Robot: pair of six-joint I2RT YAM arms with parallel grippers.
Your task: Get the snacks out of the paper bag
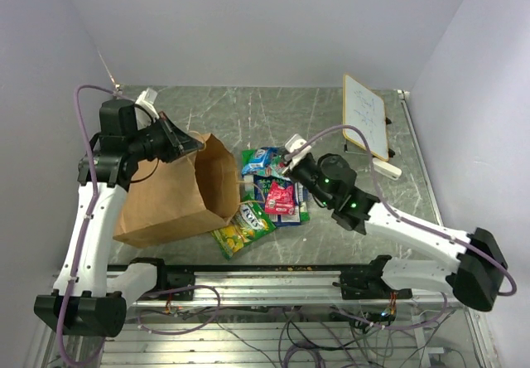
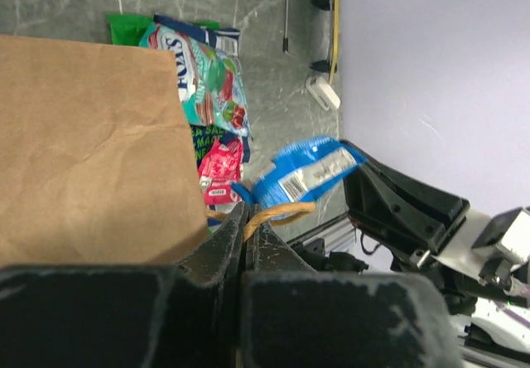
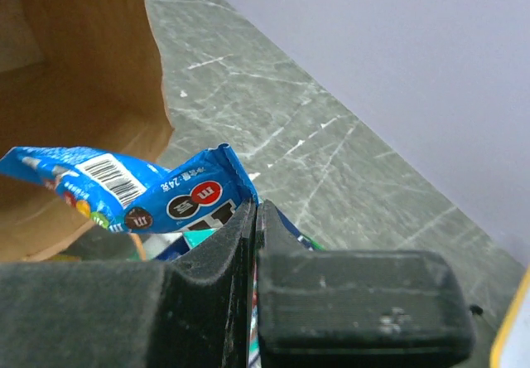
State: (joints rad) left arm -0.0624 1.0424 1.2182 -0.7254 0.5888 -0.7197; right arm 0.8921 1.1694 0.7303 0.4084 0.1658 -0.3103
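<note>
The brown paper bag (image 1: pixel 170 198) lies on its side at the left, its mouth open to the right. My left gripper (image 1: pixel 192 146) is at the bag's upper rim. In the left wrist view it (image 2: pixel 246 210) is shut on the thin paper handle (image 2: pixel 281 211). My right gripper (image 1: pixel 286 167) hangs just right of the mouth, over the snacks. It (image 3: pixel 257 210) is shut on the corner of a blue packet (image 3: pixel 124 187), which also shows as the blue packet (image 2: pixel 306 173) in the left wrist view. Several snacks (image 1: pixel 272 187) lie piled on the table, and a yellow-green one (image 1: pixel 243 229) is nearest.
A white framed board (image 1: pixel 367 115) leans at the back right, with a small white object (image 1: pixel 386 168) beside it. The metal rail (image 1: pixel 265 281) with the arm bases runs along the near edge. Grey walls close in the left, back and right.
</note>
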